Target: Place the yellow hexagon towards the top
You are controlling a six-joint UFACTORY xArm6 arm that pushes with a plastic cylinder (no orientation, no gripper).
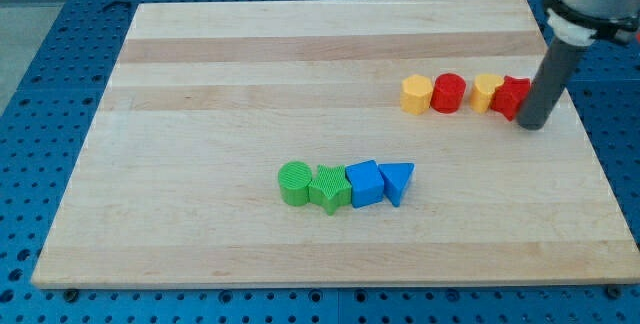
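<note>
The yellow hexagon [416, 94] sits on the wooden board [250, 54] at the view's right, at the left end of a row. To its right stand a red cylinder [449, 93], a yellow block [487, 92] whose shape I cannot make out, and a red star-like block [512, 97]. My tip [532, 124] rests at the right end of that row, touching or almost touching the red star-like block, far from the yellow hexagon.
A second row lies lower in the middle: a green cylinder [295, 183], a green star [329, 189], a blue cube [365, 183] and a blue triangle [398, 181]. The board's right edge is close to my tip.
</note>
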